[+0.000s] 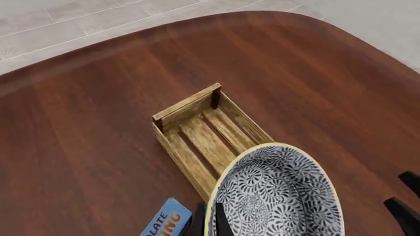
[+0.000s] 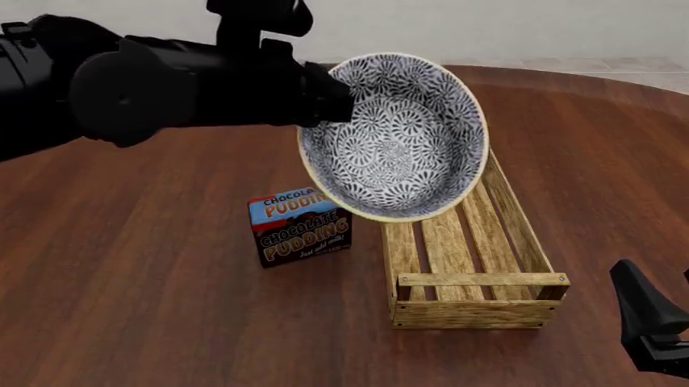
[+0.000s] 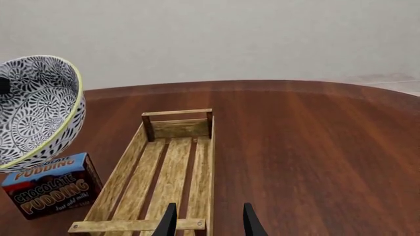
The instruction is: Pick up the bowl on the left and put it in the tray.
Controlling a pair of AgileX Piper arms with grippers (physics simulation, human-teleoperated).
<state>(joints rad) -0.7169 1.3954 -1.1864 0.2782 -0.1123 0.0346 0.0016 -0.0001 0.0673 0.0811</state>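
Observation:
The blue-and-white patterned bowl point(image 2: 393, 137) hangs in the air, tipped steeply so its inside faces the front camera. My left gripper point(image 2: 323, 93) is shut on its rim, with a finger on either side of the yellowish edge point(image 1: 208, 219). The bowl point(image 1: 276, 191) hovers over the tray's point(image 2: 473, 266) far left part, clear of the slats. The tray point(image 1: 203, 132) is a long light-wood crate lying on the table. My right gripper point(image 3: 208, 221) is open with nothing between its fingers, low at the tray's near end point(image 2: 657, 314). The bowl point(image 3: 36, 113) also shows in the right wrist view.
A blue chocolate pudding box point(image 2: 299, 227) stands on the table just left of the tray, partly under the bowl. The brown wooden table point(image 2: 140, 306) is round-edged, with pale tiled floor point(image 1: 78, 19) beyond it.

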